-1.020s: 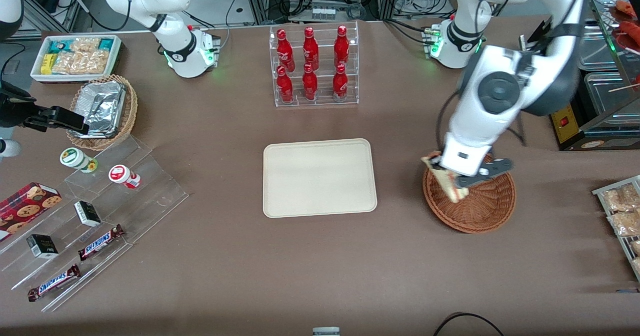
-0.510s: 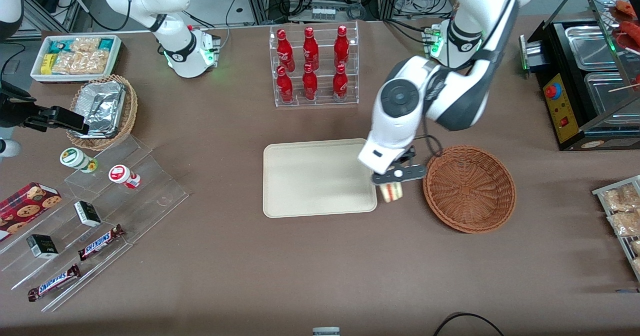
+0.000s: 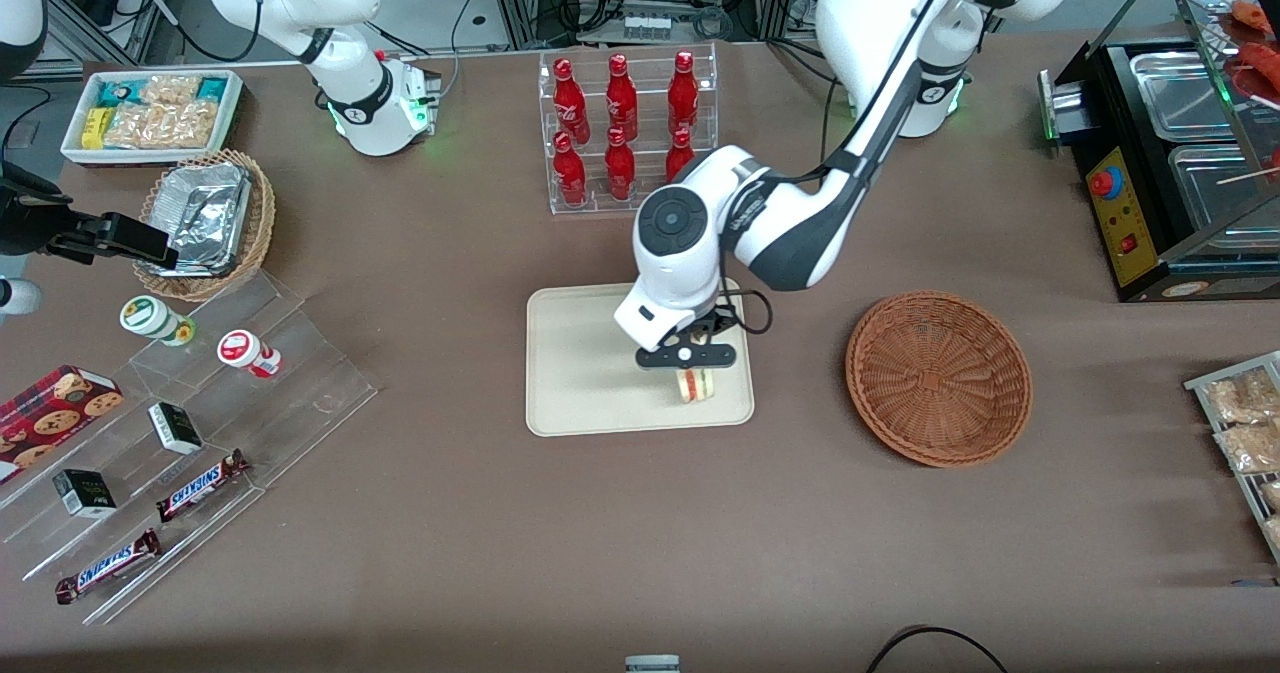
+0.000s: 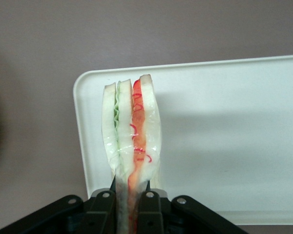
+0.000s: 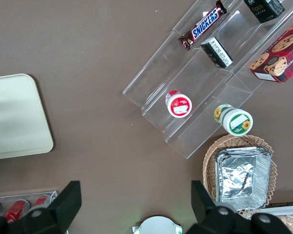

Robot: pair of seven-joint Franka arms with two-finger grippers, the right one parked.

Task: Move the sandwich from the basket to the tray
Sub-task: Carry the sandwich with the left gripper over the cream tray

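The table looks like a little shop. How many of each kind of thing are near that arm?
Red bottles in the clear rack: 6
Sandwich, held shut in the gripper over the tray: 1
Tray: 1
Basket, reddish-brown, nothing in it: 1
Total: 9

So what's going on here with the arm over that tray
The left arm's gripper is shut on a clear-wrapped sandwich and holds it above the cream tray, near the corner closest to the wicker basket. The basket is empty. The sandwich has not been released onto the tray yet.
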